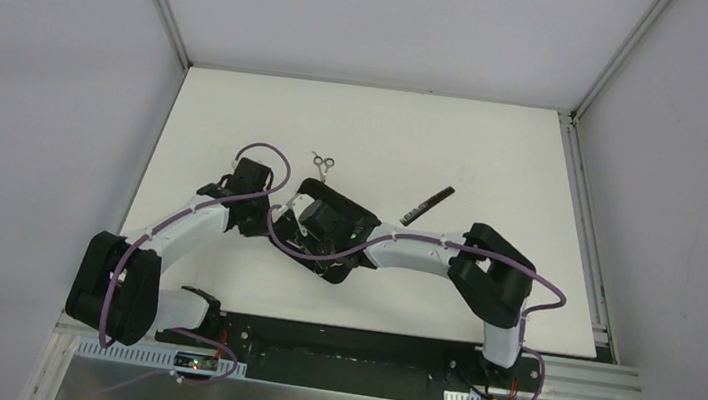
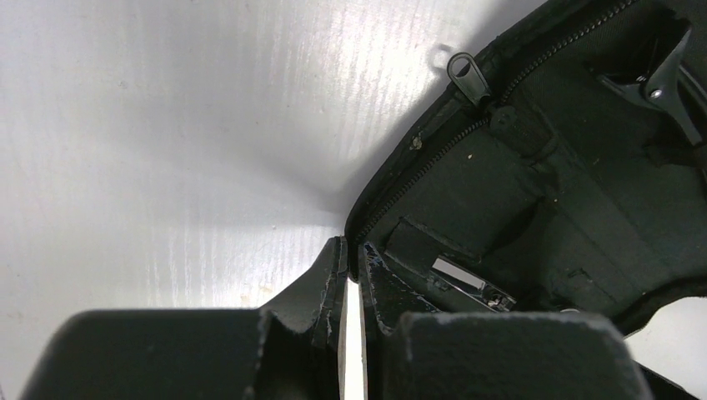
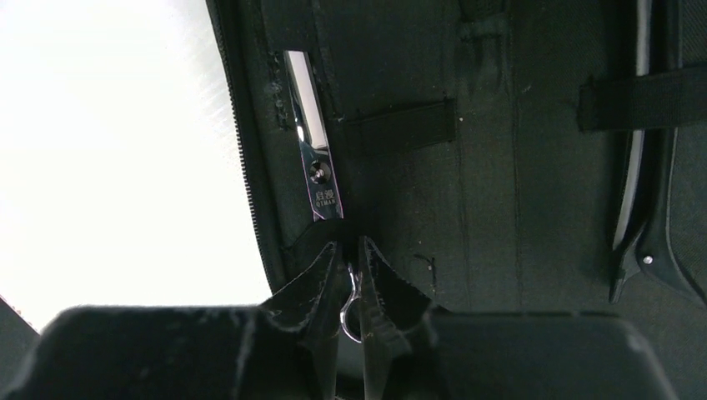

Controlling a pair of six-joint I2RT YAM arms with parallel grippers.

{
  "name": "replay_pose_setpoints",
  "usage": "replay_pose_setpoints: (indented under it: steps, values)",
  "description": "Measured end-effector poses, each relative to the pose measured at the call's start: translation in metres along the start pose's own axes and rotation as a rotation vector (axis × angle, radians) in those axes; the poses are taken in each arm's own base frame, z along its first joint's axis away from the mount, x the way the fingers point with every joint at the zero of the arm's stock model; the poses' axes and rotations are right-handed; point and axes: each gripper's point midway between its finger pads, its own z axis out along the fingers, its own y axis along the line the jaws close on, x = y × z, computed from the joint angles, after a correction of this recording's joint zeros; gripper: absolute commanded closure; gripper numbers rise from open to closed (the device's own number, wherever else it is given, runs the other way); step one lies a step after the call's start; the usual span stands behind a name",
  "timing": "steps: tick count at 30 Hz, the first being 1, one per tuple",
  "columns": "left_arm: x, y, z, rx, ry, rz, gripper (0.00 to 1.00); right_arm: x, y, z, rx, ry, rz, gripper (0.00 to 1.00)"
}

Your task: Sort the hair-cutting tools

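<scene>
A black zip case [image 1: 360,219] lies open mid-table. My left gripper [image 2: 351,246] is shut on the case's [image 2: 517,208] left corner by the zip. Inside the case [image 3: 500,208], silver-bladed scissors [image 3: 315,158] sit with the blade tucked under a strap. My right gripper [image 3: 350,246] is closed narrowly on their silver handle ring. A black-handled tool [image 3: 635,200] is strapped in at the right of that view. Other silver ring-handled scissors [image 1: 323,164] and a thin black stick-like comb [image 1: 427,206] lie on the table behind the case.
The white table [image 1: 497,146] has walls at the back and both sides. A zip pull [image 2: 461,68] hangs off the case rim. Both forearms cross low over the table's near half, with purple cables looping over them.
</scene>
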Motion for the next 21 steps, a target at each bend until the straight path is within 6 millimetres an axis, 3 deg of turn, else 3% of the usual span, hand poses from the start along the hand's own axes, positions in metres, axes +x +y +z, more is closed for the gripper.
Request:
replay_pose_setpoints:
  steps: [6, 10, 18, 21]
  values:
    - [0.005, 0.007, -0.001, -0.032, 0.016, 0.004, 0.93, 0.000, -0.009, -0.001, 0.039, -0.038, -0.004, 0.47]
    - [0.009, 0.010, -0.001, -0.047, 0.034, 0.009, 0.85, 0.003, -0.021, -0.013, 0.082, -0.050, 0.001, 0.36]
    - [0.008, 0.005, -0.002, -0.047, 0.041, 0.033, 0.37, -0.015, -0.031, -0.057, 0.124, -0.159, 0.082, 0.32]
    - [0.004, 0.001, -0.005, -0.040, 0.031, 0.015, 0.26, -0.016, -0.032, -0.062, 0.133, -0.165, 0.113, 0.32]
